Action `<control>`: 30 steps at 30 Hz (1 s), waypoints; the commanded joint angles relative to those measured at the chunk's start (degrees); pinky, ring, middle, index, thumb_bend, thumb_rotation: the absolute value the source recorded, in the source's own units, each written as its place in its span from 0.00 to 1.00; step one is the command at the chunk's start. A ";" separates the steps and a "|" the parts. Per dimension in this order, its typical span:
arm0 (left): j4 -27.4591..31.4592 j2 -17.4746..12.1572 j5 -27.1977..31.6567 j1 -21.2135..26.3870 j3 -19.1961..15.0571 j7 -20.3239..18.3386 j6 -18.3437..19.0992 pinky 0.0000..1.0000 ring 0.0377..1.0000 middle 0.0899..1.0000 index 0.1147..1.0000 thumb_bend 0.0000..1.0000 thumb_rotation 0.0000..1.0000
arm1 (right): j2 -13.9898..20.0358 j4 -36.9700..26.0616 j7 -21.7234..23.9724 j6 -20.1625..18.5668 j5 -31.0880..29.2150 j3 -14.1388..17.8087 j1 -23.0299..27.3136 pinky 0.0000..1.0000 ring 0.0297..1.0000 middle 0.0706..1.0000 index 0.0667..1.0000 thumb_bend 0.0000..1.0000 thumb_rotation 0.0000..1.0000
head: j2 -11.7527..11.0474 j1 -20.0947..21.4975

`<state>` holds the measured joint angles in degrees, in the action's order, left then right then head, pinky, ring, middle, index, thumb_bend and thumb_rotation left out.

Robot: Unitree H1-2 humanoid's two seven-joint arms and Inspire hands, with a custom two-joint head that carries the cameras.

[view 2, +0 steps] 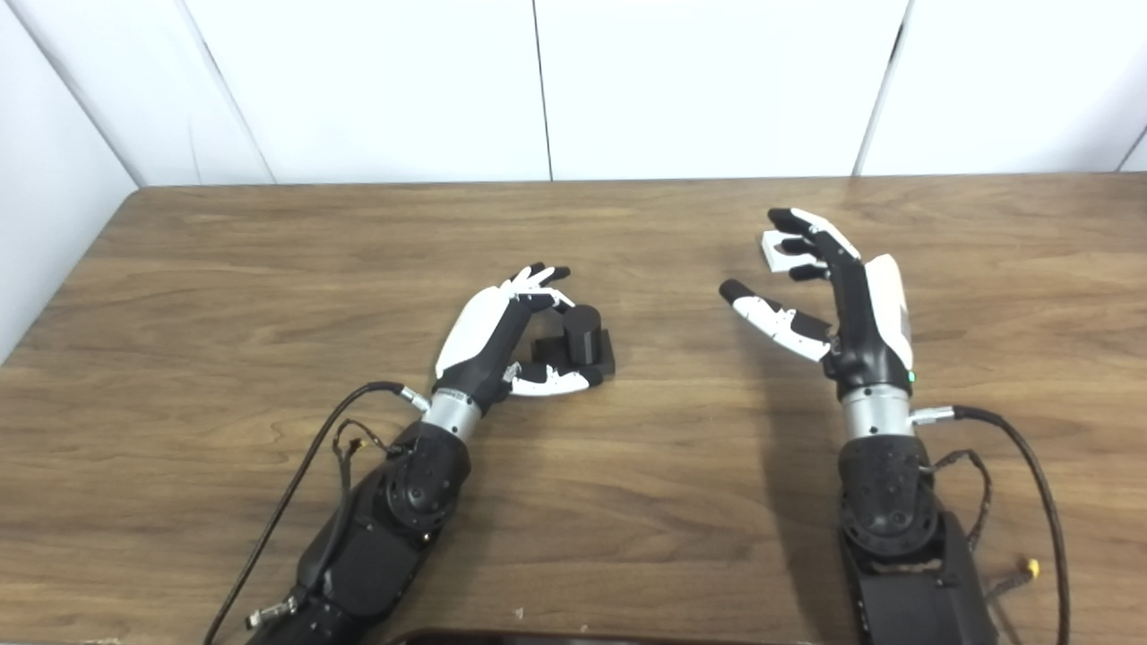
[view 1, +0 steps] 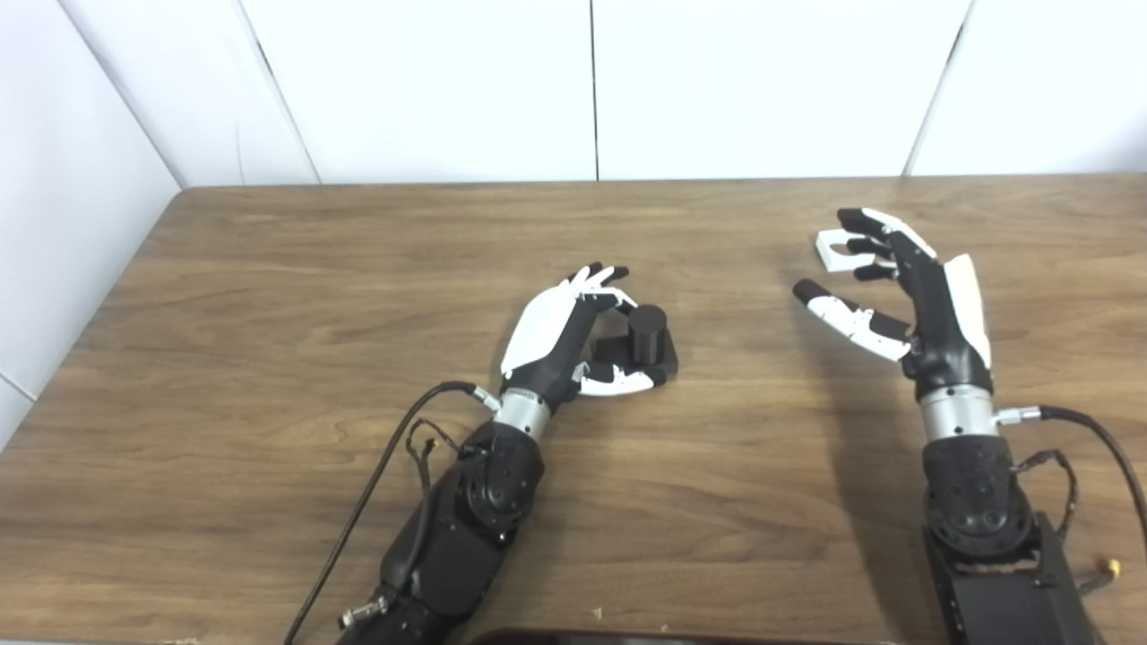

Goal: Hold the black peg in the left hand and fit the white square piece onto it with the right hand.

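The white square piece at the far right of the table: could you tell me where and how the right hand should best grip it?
The white square piece lies flat and looks like an open frame. The right hand is open just above it, so probably come down from above and pinch two opposite outer edges, leaving the middle opening free for the black peg.

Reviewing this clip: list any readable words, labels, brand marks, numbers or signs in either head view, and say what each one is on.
None can be read.
Left hand, right hand: no print visible on the shells.
Black peg and white square piece: plain, unmarked.
Wooden table and white wall panels: no labels or signs.
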<state>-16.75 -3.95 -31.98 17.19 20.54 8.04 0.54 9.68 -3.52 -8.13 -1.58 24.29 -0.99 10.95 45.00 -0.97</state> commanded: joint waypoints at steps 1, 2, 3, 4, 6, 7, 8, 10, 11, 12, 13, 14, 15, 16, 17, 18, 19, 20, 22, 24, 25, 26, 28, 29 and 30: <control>-5.46 -1.77 -2.94 -3.09 1.06 -0.32 2.91 1.00 0.99 0.91 0.43 0.52 0.08 | 0.91 -2.36 -0.16 0.61 0.33 0.55 2.68 0.66 0.76 0.78 0.77 0.60 0.41 | 0.01 -0.07; -6.01 -1.83 -3.39 -2.92 1.28 0.04 3.03 1.00 0.99 0.91 0.43 0.52 0.08 | 1.00 -2.55 -0.05 0.52 0.19 0.70 2.74 0.66 0.76 0.78 0.76 0.60 0.41 | 0.02 -0.13; -6.40 -1.87 -3.69 -2.81 1.43 0.31 3.09 1.00 0.98 0.90 0.43 0.52 0.08 | 1.03 -2.69 0.04 0.44 0.11 0.79 2.77 0.67 0.76 0.78 0.77 0.60 0.41 | 0.02 -0.13; -6.61 -1.86 -3.82 -2.78 1.51 0.49 3.29 1.00 0.98 0.90 0.43 0.52 0.08 | 1.11 -2.96 0.22 0.23 0.04 0.87 2.78 0.67 0.76 0.78 0.77 0.60 0.41 | 0.01 -0.22; -6.79 -1.84 -4.00 -2.79 1.62 0.75 3.63 1.00 0.98 0.90 0.43 0.52 0.08 | 1.24 -3.26 0.42 -0.12 0.08 0.92 2.79 0.67 0.76 0.79 0.77 0.60 0.41 | 0.01 -0.22; -6.91 -1.85 -4.13 -2.78 1.64 0.87 3.69 1.00 0.98 0.90 0.43 0.52 0.08 | 1.28 -3.42 0.53 -0.39 0.22 0.90 2.79 0.67 0.76 0.79 0.77 0.60 0.41 | 0.01 -0.27; -7.15 -1.86 -4.22 -2.74 1.64 1.09 3.59 1.00 0.98 0.90 0.43 0.52 0.08 | 1.31 -3.47 0.56 -0.49 0.35 0.86 2.80 0.67 0.76 0.79 0.77 0.60 0.42 | 0.02 -0.26; -7.42 -1.89 -4.11 -2.77 1.49 1.15 3.55 1.00 0.97 0.90 0.43 0.52 0.08 | 1.37 -3.56 0.61 -0.51 0.43 0.80 2.78 0.68 0.76 0.79 0.77 0.60 0.42 | 0.00 -0.14; -7.47 -1.90 -4.04 -2.83 1.41 1.21 3.50 1.00 0.97 0.90 0.43 0.52 0.08 | 1.40 -3.59 0.62 -0.42 0.42 0.78 2.78 0.68 0.77 0.79 0.77 0.59 0.42 | 0.02 -0.09; -7.50 -1.96 -4.07 -2.90 1.38 1.28 3.44 1.00 0.97 0.90 0.43 0.52 0.08 | 1.38 -3.69 0.65 -0.47 0.42 0.77 2.76 0.68 0.77 0.79 0.77 0.59 0.42 | 0.00 0.19; -7.50 -2.00 -4.10 -2.94 1.38 1.34 3.38 1.00 0.97 0.90 0.43 0.52 0.08 | 1.36 -3.78 0.68 -0.53 0.42 0.76 2.74 0.68 0.77 0.79 0.77 0.59 0.42 | -0.02 0.32; -7.18 -2.15 -4.15 -3.16 1.34 1.28 3.46 1.00 0.97 0.90 0.43 0.52 0.08 | 1.32 -3.92 0.70 -0.55 0.50 0.70 2.70 0.68 0.76 0.79 0.77 0.59 0.42 | -0.29 2.17; -6.85 -2.36 -4.12 -3.36 1.29 1.10 3.53 1.00 0.97 0.90 0.43 0.52 0.08 | 1.29 -4.06 0.79 -0.53 0.48 0.60 2.67 0.68 0.76 0.79 0.77 0.59 0.42 | -0.59 4.31; -6.56 -2.57 -4.07 -3.51 1.21 0.88 3.64 1.00 0.97 0.90 0.43 0.52 0.08 | 1.29 -4.13 0.92 -0.54 0.40 0.53 2.74 0.68 0.77 0.79 0.77 0.59 0.42 | -0.73 5.49; -6.31 -2.80 -3.92 -3.69 1.02 0.75 3.62 0.99 0.97 0.90 0.43 0.52 0.08 | 1.31 -4.14 1.06 -0.54 0.35 0.43 2.91 0.68 0.77 0.79 0.77 0.60 0.41 | -1.32 9.12; -6.20 -2.94 -3.80 -3.79 0.90 0.70 3.57 0.99 0.97 0.90 0.43 0.52 0.08 | 1.33 -4.12 1.15 -0.54 0.32 0.37 3.03 0.67 0.77 0.80 0.77 0.60 0.41 | -1.32 9.12; -6.05 -3.19 -3.80 -4.00 0.70 1.03 3.19 0.99 0.97 0.90 0.43 0.52 0.08 | 1.97 -3.98 1.73 -0.90 0.48 0.32 3.58 0.67 0.77 0.80 0.77 0.60 0.41 | -1.95 11.56; -5.95 -3.35 -3.82 -4.14 0.57 1.29 2.91 0.96 0.95 0.88 0.43 0.52 0.08 | 2.44 -3.87 2.16 -1.17 0.61 0.29 3.96 0.67 0.77 0.80 0.77 0.62 0.42 | -1.95 11.56; -6.17 -3.92 -3.41 -4.32 0.38 0.97 2.21 0.94 0.95 0.88 0.43 0.52 0.08 | 4.56 -3.52 3.51 -2.37 2.17 0.10 5.41 0.66 0.77 0.80 0.77 0.65 0.43 | -3.01 14.35; -6.06 -4.36 -2.75 -4.53 0.26 -0.05 2.02 0.98 0.97 0.90 0.43 0.52 0.08 | 6.60 -3.16 4.80 -2.87 3.60 -0.05 6.64 0.66 0.77 0.81 0.77 0.67 0.44 | -3.45 15.60; -5.87 -4.52 -2.47 -4.65 0.25 -0.47 2.04 0.99 0.98 0.91 0.43 0.52 0.08 | 7.44 -3.02 5.30 -2.96 4.02 -0.13 7.11 0.67 0.78 0.81 0.77 0.67 0.44 | -3.45 15.60; -5.75 -4.61 -2.32 -4.72 0.25 -0.68 2.06 1.00 0.98 0.91 0.43 0.52 0.07 | 7.92 -2.95 5.58 -3.05 4.23 -0.19 7.37 0.67 0.78 0.81 0.77 0.67 0.43 | -3.45 15.60; -5.17 -5.02 -2.13 -4.92 0.43 -1.42 2.12 1.00 0.99 0.92 0.43 0.52 0.07 | 10.07 -2.45 6.85 -3.10 4.25 0.07 8.86 0.67 0.78 0.80 0.76 0.67 0.40 | -3.81 16.32; -5.13 -5.20 -1.88 -4.98 0.45 -1.60 1.75 1.00 0.99 0.92 0.43 0.52 0.07 | 11.17 -2.14 7.46 -3.09 4.41 0.09 9.57 0.66 0.77 0.80 0.76 0.67 0.38 | -3.81 16.32; -5.22 -5.29 -1.74 -4.92 0.44 -1.76 1.61 1.00 1.00 0.93 0.43 0.52 0.07 | 12.08 -1.67 7.94 -3.01 4.54 0.01 10.21 0.65 0.77 0.80 0.76 0.66 0.38 | -3.89 16.18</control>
<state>-17.68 -5.40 -32.48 17.77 20.56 8.64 0.16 20.08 -4.88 -0.82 -5.12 28.40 -1.32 17.55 41.05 15.29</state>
